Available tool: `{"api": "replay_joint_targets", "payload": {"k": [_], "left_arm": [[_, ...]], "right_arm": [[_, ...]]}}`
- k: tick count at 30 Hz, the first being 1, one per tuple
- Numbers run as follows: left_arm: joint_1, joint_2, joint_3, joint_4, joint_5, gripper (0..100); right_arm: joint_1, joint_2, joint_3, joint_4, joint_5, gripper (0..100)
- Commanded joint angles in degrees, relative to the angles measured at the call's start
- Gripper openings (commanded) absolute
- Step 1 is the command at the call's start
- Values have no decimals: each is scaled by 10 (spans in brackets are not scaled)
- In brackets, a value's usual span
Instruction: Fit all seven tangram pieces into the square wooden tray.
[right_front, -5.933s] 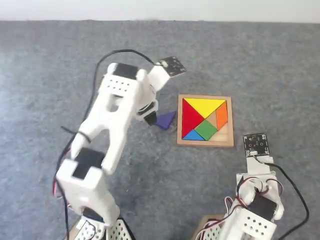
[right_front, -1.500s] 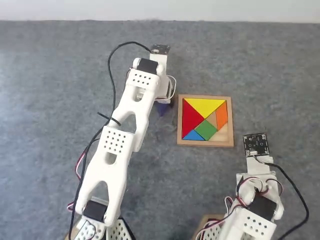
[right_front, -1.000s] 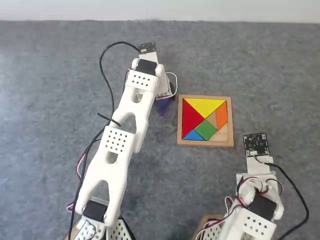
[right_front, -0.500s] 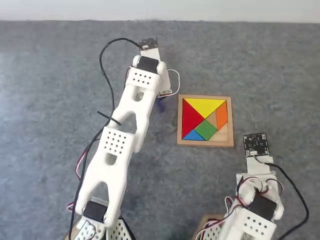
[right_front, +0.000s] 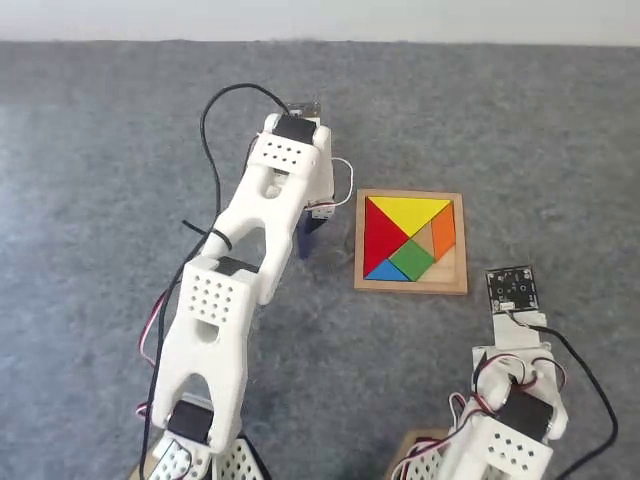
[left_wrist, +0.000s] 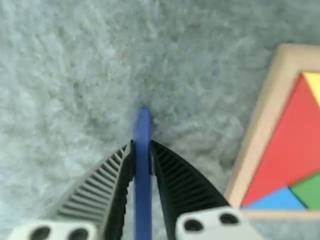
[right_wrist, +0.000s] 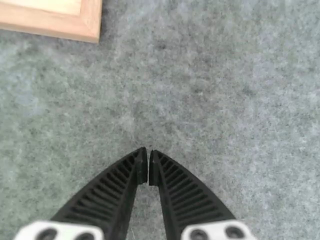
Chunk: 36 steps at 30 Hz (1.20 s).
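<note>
The square wooden tray (right_front: 361, 240) lies right of centre on the grey carpet, holding yellow (right_front: 408, 212), red (right_front: 382, 238), orange (right_front: 444, 230), green (right_front: 411, 259) and small blue (right_front: 383, 270) pieces. Its lower right part shows bare wood. My left gripper (left_wrist: 142, 145) is shut on a thin dark blue piece (left_wrist: 143, 150) held edge-up, just left of the tray's frame (left_wrist: 260, 135). From above, that blue piece (right_front: 308, 232) peeks out under the left arm. My right gripper (right_wrist: 148, 167) is shut with nothing in it, above bare carpet near the tray's corner (right_wrist: 65, 25).
The left arm (right_front: 260, 230) stretches across the carpet from the front edge toward the tray's left side. The right arm (right_front: 512, 400) is folded at the front right. Open carpet lies all around the tray.
The left arm has swung over the blue piece, closed on it and now holds it on edge. The right arm has stayed still.
</note>
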Motion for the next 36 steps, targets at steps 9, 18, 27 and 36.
{"api": "replay_joint_targets", "payload": {"k": [9, 18, 27, 36], "left_arm": [[244, -303, 119, -69, -152, 11], [300, -365, 340, -394, -200, 11], [324, -547, 670, -785, -117, 11], [319, -433, 687, -905, -49, 11]], "right_arm": [[-4, -8, 6, 7, -1, 30], [-4, -8, 6, 7, -1, 30], [-4, -8, 6, 7, -1, 30], [-4, -8, 6, 7, -1, 30]]}}
